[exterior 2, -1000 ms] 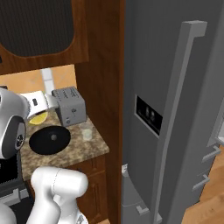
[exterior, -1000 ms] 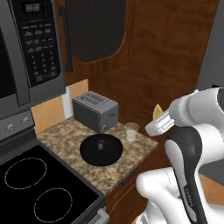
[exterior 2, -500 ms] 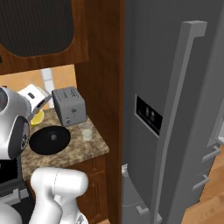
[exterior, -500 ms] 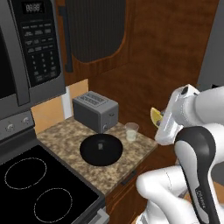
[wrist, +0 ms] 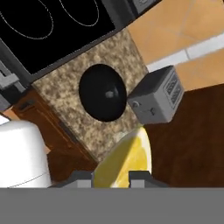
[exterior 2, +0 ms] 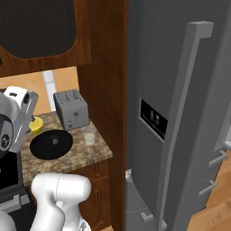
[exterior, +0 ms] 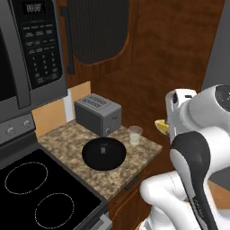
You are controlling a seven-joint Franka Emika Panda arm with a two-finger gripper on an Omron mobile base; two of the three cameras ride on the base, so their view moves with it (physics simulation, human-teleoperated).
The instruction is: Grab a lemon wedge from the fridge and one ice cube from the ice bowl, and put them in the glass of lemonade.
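One toaster [exterior: 98, 113] behind ice bowl [exterior: 103, 153], glass of lemonade [exterior: 134, 134] beside both

Open air lies between the claw [wrist: 111, 177] and the worktop [exterior: 134, 155] below it. Beyond the glass of lemonade [exterior: 134, 135] the toaster [exterior: 98, 114] blocks the back, and a wooden panel walls off the far side.
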